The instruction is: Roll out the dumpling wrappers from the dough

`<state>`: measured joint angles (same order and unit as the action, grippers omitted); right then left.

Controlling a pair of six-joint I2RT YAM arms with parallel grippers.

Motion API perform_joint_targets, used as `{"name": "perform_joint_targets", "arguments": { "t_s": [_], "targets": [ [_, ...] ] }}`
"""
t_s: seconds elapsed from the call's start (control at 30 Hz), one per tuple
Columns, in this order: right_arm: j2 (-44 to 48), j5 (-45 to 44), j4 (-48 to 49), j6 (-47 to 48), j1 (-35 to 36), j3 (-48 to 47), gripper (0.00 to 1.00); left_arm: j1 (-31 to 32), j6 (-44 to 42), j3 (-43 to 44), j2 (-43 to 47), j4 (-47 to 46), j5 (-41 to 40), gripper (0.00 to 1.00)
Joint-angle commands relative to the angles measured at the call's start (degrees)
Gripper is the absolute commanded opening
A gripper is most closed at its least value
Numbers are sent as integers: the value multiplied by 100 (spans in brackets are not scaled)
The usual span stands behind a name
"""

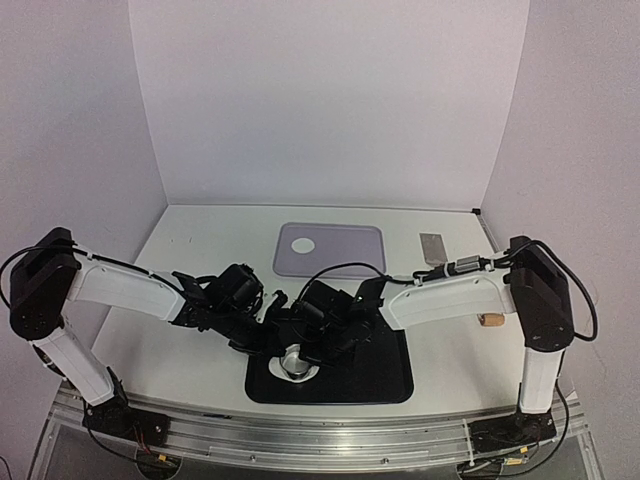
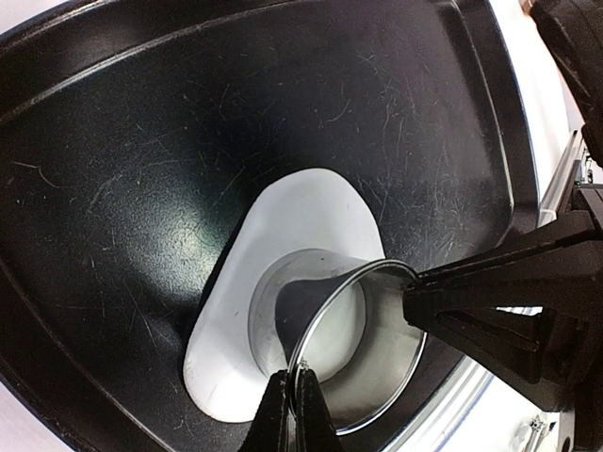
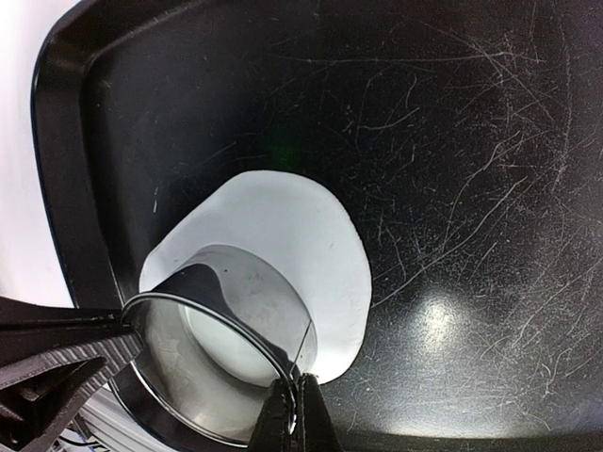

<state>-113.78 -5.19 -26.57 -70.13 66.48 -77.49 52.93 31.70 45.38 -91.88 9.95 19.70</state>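
The left gripper (image 2: 294, 394) is clamped on the near rim of the steel ring (image 3: 236, 273), and the right gripper (image 3: 290, 400) is clamped on the same rim at another point, each pair of fingers closed onto the thin metal edge. The ring stands on the white dough sheet (image 3: 283, 212), which lies flat in the black tray (image 3: 443, 141) at the near edge of the table. One finished dumpling wrapper (image 1: 303, 243) lies well apart, on the grey mat (image 1: 350, 255) behind the tray.
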Motion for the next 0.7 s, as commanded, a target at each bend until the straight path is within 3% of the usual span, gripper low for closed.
{"name": "perform_joint_targets", "arguments": {
  "t_s": [0.0, 0.23, 0.67],
  "targets": [
    [-572, -304, -252, -112, -214, 215, 0, 110, -282, -208, -230, 330, 235, 0],
    [-470, -393, -261, -126, -192, 469, 0, 102, -288, -575, -711, 276, 373, 0],
    [-695, -524, -314, -67, -149, 32, 0, 103, -432, -1029, -1077, 240, 175, 0]
  ]
}}
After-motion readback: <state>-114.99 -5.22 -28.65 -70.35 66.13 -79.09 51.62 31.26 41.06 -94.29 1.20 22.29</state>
